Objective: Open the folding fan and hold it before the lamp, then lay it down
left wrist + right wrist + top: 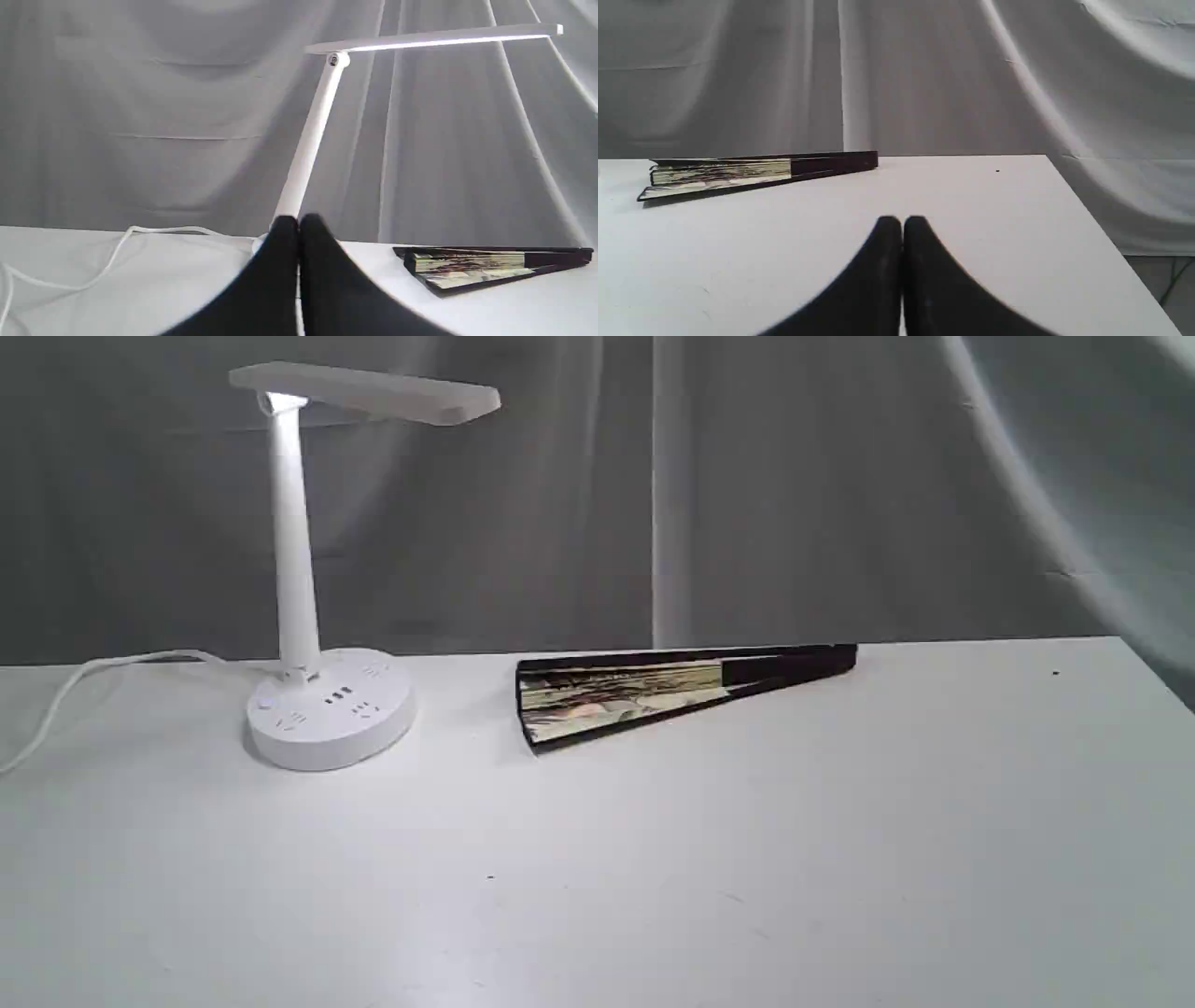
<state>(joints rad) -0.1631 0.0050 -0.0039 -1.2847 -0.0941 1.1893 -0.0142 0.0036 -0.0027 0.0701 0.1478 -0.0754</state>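
The folding fan [653, 693] lies nearly closed on the white table, its cream painted leaf end toward the lamp and its dark ribs pointing right. It also shows in the left wrist view as the fan [486, 268] and in the right wrist view as the fan [747, 173]. The white lamp [308, 607] stands at the left with its head lit, and its stem [308, 140] rises behind my left gripper [298, 223], which is shut and empty. My right gripper [902, 223] is shut and empty too, hovering short of the fan. Neither gripper appears in the exterior view.
The lamp's white cord [65, 695] trails off the table's left side. A grey cloth backdrop [747, 476] hangs behind. The table's right edge [1092, 219] drops off to the floor.
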